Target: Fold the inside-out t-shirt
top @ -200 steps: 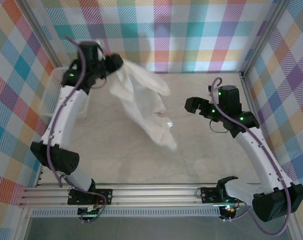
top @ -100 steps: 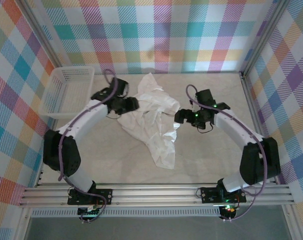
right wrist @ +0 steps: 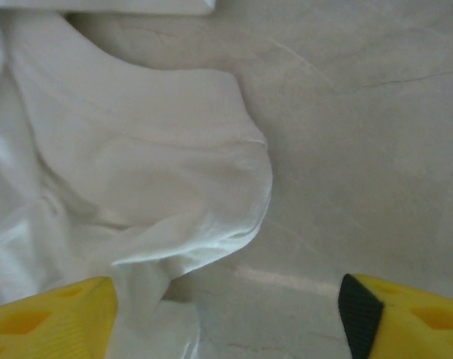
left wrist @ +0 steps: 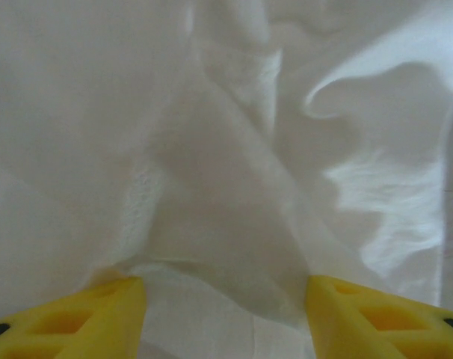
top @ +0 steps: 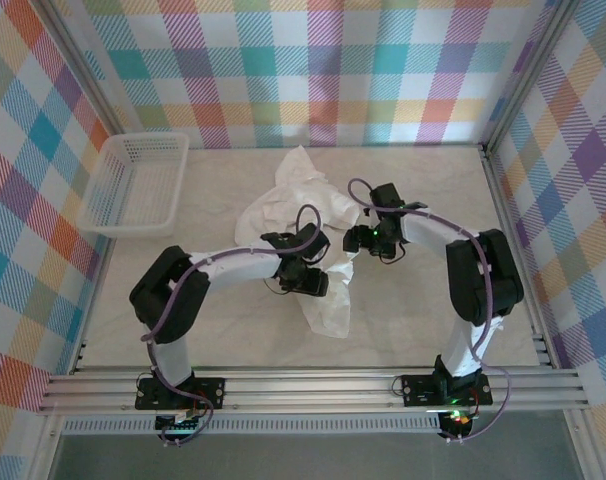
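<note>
Cloth of the soft white inside-out t-shirt (top: 283,215) lies crumpled mid-table, long axis running far to near. The left gripper (left wrist: 225,290) is right over it, jaws apart, a raised fold between its yellow fingers (left wrist: 99,318), nothing pinched. The right gripper (right wrist: 226,288), open and empty, has the shirt's rounded edge just ahead toward its left finger; bare pale stone-patterned tabletop (right wrist: 361,112) lies to the right. The white plastic mesh basket (top: 141,140) stands well apart.

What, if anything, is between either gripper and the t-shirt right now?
Nothing visible. The left gripper, jaws open, sits right over a raised fold of the t-shirt, and the right gripper, jaws open, straddles its rounded edge on the table. The basket stands at the far left, apart from both.
</note>
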